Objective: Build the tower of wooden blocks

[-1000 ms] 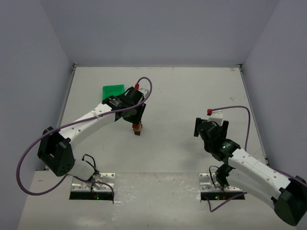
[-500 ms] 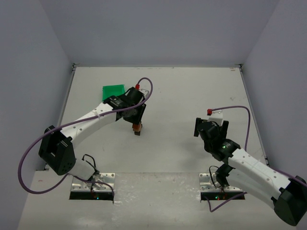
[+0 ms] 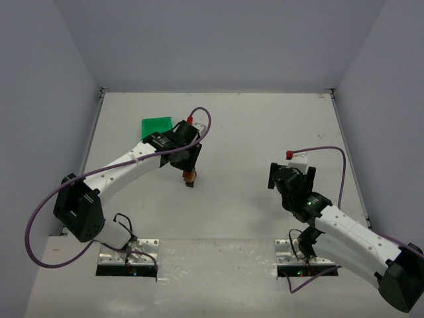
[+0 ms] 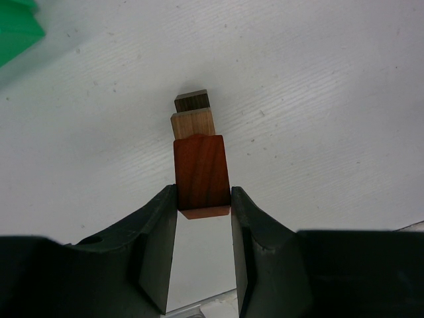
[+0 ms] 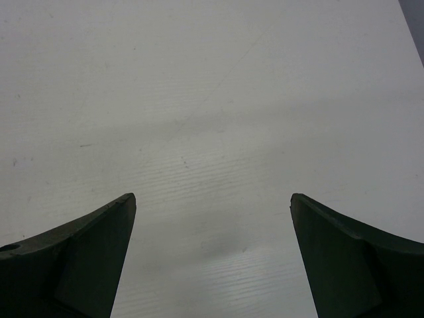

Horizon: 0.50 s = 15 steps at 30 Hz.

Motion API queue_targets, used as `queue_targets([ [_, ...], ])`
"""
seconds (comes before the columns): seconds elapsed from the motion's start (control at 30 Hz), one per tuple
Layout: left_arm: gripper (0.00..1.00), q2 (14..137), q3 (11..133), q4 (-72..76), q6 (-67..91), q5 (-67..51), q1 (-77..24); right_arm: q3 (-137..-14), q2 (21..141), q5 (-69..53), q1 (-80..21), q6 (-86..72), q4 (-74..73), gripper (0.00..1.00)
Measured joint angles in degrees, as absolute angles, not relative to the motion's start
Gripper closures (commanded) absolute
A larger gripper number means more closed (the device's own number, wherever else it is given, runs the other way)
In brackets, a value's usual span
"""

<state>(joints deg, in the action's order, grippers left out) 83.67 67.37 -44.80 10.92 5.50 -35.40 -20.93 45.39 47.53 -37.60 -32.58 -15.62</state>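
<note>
The left gripper (image 4: 203, 199) clamps the reddish-brown block (image 4: 201, 173) in line with the tan block (image 4: 193, 124) and dark block (image 4: 192, 101), mid-table. Placing seems under way, and the next move likely calls for a gentle release. The right gripper (image 5: 212, 199) gapes empty.

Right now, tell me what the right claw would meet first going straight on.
The right claw, open, points at bare table, with nothing else in its line. It would likely meet only that surface, though depth is unclear.

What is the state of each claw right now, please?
Left claw: closed on the reddish-brown block.
Right claw: open, holding nothing.
</note>
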Motion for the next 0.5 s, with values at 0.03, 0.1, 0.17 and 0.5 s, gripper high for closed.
queue_targets([
  [0.03,0.95,83.7,67.4,-44.8,10.9,5.5,-35.4,-20.9,45.4,47.5,-37.6,-32.6,-15.6,0.01],
  [0.1,0.94,83.7,67.4,-44.8,10.9,5.5,-35.4,-20.9,45.4,47.5,-37.6,-32.6,-15.6,0.01],
  [0.17,0.92,83.8,67.4,-44.8,10.9,5.4,-35.4,-20.9,45.4,47.5,-37.6,-32.6,-15.6,0.01],
  [0.5,0.91,84.3,67.4,-44.7,10.8,5.3,-35.4,-20.9,45.4,47.5,-37.6,-32.6,-15.6,0.01],
])
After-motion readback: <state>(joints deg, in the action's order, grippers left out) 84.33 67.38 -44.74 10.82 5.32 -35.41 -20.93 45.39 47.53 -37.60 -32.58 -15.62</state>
